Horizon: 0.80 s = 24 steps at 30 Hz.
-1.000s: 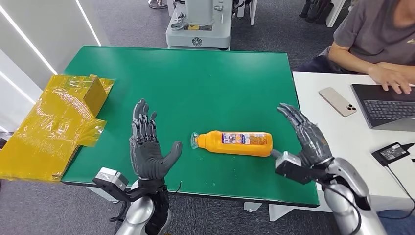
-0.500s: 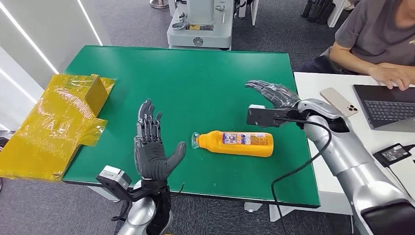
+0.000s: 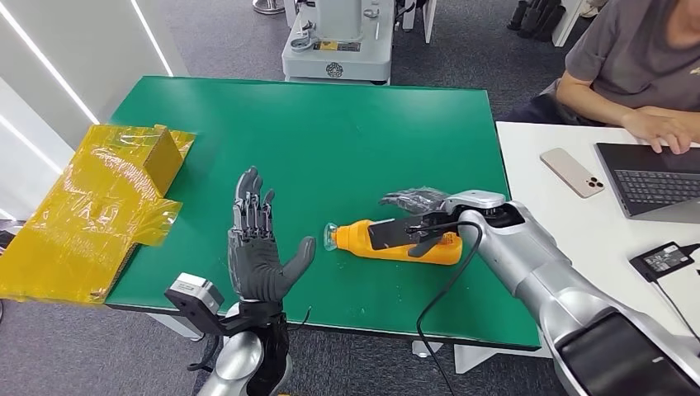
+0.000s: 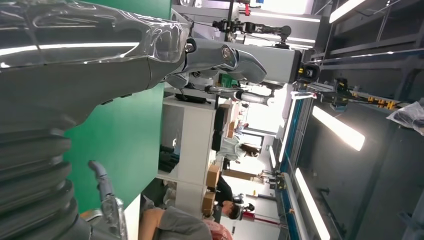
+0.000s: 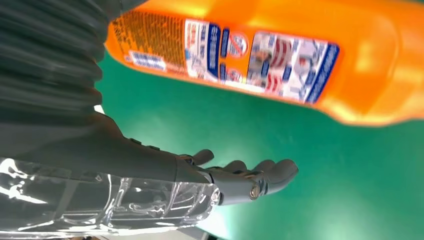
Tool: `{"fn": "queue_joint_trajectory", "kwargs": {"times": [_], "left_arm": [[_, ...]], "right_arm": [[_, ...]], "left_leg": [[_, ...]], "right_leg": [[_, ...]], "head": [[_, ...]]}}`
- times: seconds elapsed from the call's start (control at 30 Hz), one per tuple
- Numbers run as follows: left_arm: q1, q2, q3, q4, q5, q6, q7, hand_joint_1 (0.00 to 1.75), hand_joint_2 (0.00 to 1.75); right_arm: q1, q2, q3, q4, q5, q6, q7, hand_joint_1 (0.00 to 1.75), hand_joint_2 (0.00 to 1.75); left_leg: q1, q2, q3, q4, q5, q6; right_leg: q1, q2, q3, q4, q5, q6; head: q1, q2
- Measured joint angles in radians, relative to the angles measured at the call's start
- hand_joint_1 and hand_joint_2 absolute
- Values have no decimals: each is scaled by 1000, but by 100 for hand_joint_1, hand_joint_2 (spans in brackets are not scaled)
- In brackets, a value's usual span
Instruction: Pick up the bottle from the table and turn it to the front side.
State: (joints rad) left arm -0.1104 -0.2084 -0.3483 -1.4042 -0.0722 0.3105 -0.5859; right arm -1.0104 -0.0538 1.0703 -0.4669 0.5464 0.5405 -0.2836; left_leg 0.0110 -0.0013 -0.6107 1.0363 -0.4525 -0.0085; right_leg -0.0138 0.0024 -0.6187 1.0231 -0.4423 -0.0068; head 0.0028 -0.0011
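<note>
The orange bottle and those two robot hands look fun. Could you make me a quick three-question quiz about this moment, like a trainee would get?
1. True or false: the orange bottle stands upright on the green table.
2. Which hand is over the bottle? A) left hand B) right hand C) the seated person's hand
3. Fill in: the left hand is raised with its fingers ____ and holds nothing.

Key
1. False: it lies on its side, cap end pointing toward the left hand.
2. B: the right hand reaches over the bottle; the right wrist view shows its fingers not yet closed on it.
3. Apart (spread).
</note>
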Motion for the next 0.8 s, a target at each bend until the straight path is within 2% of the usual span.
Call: {"fn": "queue_joint_trajectory", "kwargs": {"times": [0.33,0.8], "left_arm": [[6,1,0,-8,-1,13,0,0,175],[22,2,0,-19,-2,29,9,0,175]], "right_arm": [[0,20,91,67,36,-34,10,0,175],[8,32,167,102,70,-79,87,0,175]], "left_leg": [[0,0,0,0,0,0],[0,0,0,0,0,0]], "right_leg": [[0,0,0,0,0,0],[0,0,0,0,0,0]], "head": [[0,0],[0,0]]}}
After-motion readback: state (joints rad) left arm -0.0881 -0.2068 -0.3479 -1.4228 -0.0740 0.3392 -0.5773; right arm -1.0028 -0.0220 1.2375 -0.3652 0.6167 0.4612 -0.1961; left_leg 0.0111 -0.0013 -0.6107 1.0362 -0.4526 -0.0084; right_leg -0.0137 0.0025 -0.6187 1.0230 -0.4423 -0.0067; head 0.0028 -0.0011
